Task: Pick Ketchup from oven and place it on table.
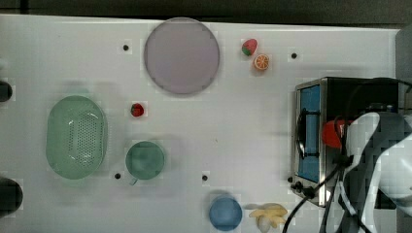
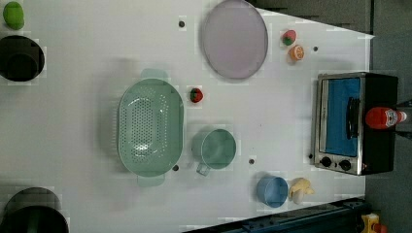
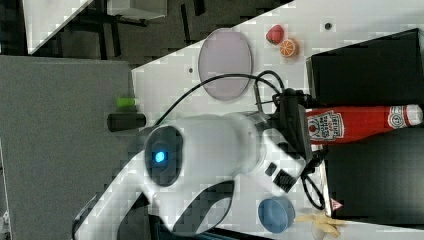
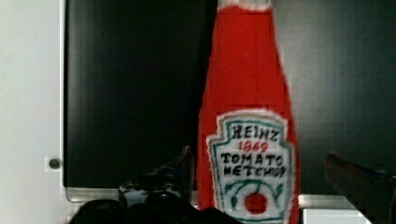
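Ketchup (image 4: 245,140) lies on its side on the flat black roof of the oven (image 3: 365,60), not inside it; in the right view it sits at right centre of the frame, cap toward the right edge, base toward the arm; in the left view the bottle (image 2: 384,118) rests on the oven top at the right edge, behind the blue glass door (image 2: 342,116) and its dark handle; in the top view a patch of red (image 1: 332,133) shows at right centre, the rest hidden under the white arm.

Gripper (image 4: 280,182): jaws spread wide, one dark finger (image 4: 180,172) to one side of the labelled belly, the other (image 4: 359,179) well clear on the far side; the bottle body sits between them, nothing clamped yet; judged: approach made, closing not yet begun.

Handling, judged: small soft fabric toy bottle, probably light; walls likely give a little under squeeze; glossy red surface and label look slippery; round body lying on a smooth top could roll if nudged by one finger first. Best hold: across the wide lower body at the label, where the sides run near parallel; avoid the tapering neck, where pads could slide toward the cap. Close evenly from both sides; lift straight off the roof before carrying.

Destination: the white table (image 1: 233,121); bare stretch at centre of the top view, between the grey plate (image 1: 181,56) and the blue cup (image 1: 225,212), looks suitable.
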Motion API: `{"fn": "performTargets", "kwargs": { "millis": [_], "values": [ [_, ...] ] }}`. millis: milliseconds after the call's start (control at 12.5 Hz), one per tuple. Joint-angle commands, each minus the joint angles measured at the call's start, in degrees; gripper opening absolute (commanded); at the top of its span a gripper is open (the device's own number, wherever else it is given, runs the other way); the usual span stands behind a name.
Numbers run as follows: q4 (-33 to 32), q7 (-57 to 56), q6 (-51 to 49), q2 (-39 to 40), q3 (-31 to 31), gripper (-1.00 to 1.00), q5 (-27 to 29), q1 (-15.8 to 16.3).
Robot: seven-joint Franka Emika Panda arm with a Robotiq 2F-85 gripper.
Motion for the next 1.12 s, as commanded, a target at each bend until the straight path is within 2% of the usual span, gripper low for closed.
{"fn": "performTargets", "kwargs": {
  "millis": [80,400,480,640,720,960,1120],
  "values": [
    [-1.3,0.0,-0.2,0.5,0.0,1.00,1.4,-1.1],
    [-4.8,0.0,5.6,0.7,0.1,1.00,2.6,-1.1],
    [-5.3,0.0,5.7,0.6,0.0,0.93,2.6,-1.1],
    [-5.8,0.0,5.7,0.6,0.0,0.44,2.6,-1.1],
    [-5.7,0.0,5.7,0.4,0.0,0.29,2.5,-1.1],
    [-4.5,0.0,5.3,-1.0,0.0,0.29,2.1,-1.0],
    [-1.4,0.0,3.9,-3.3,0.6,0.29,1.0,0.0]
  ]
}}
